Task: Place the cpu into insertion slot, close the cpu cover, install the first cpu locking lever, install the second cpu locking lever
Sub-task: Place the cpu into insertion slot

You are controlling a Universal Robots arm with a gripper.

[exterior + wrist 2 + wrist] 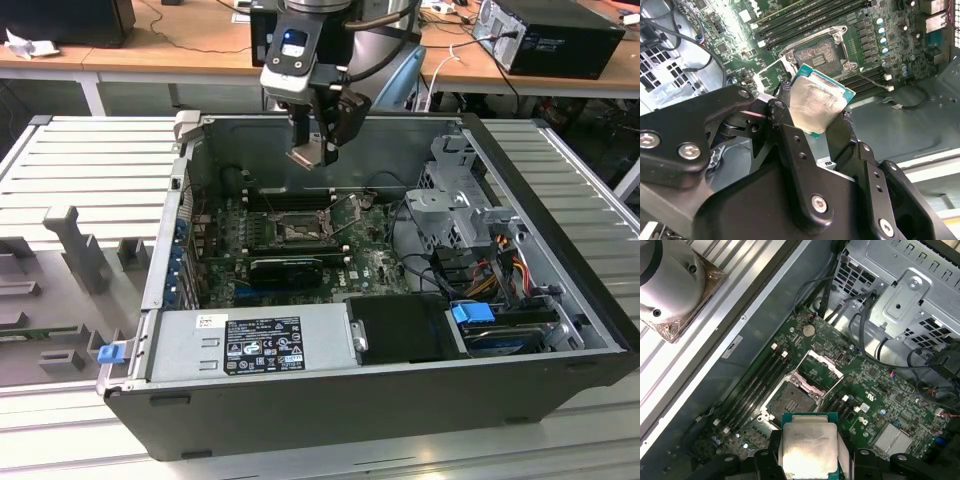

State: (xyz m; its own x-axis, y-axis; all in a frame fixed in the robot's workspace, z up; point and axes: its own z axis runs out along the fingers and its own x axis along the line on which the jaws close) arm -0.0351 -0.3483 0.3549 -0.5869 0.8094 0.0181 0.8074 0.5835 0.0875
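Note:
My gripper (pixel 318 150) hangs over the open computer case, shut on the cpu (pixel 308 157), well above the board. In both wrist views the cpu (pixel 817 102) (pixel 807 447) shows its silver-grey top and green edge, clamped by two opposite sides between black fingers (pixel 782 112). The insertion slot (pixel 792 399) (pixel 820 55) (pixel 298 232) lies bare on the green board below, its dull centre exposed. The cpu cover (pixel 824 371) is swung open and stands beside the slot.
Long black memory slots (pixel 757 382) flank the slot. A black graphics card (pixel 285 268) lies in front of it, with the power supply (pixel 250 345) beyond. The metal drive cage (pixel 460 200) and loose cables (pixel 415 235) fill the case at the exterior view's right.

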